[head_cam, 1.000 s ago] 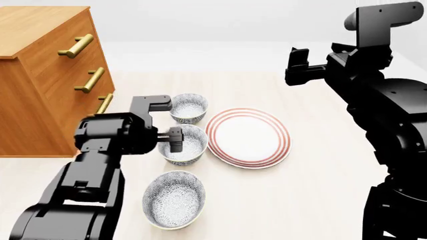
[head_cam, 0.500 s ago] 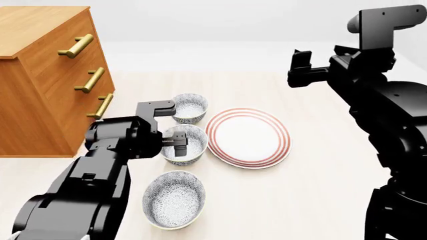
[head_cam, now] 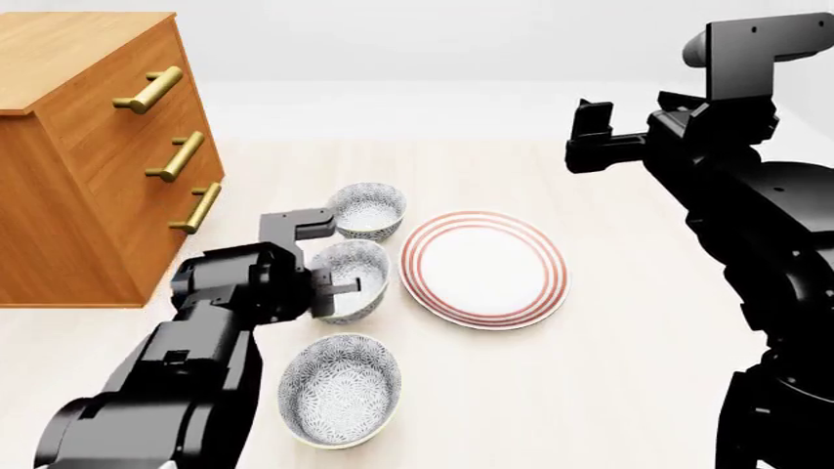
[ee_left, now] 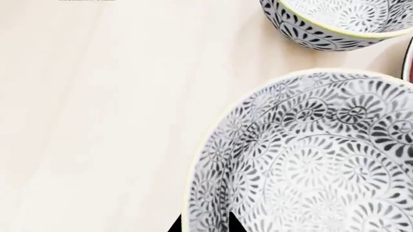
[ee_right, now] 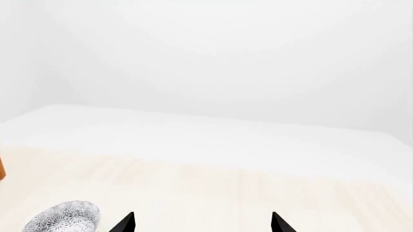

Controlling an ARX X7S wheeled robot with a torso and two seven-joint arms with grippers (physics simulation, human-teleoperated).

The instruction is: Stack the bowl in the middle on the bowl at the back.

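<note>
Three speckled bowls stand in a row on the pale floor. The bowl in the middle sits slightly tilted, with my left gripper shut on its left rim, one finger inside and one outside the wall. The bowl at the back stands just beyond it, apart from the gripper. My right gripper hangs open high up at the right, over bare floor, holding nothing.
A white plate with red rings lies right of the bowls. A third speckled bowl stands nearest me. A wooden dresser with brass handles stands at the left. The right wrist view catches one speckled bowl at its edge.
My left gripper has dropped onto the middle bowl's rim and closed on it; the bowl has tipped and shifted slightly left. The right arm has barely moved.
</note>
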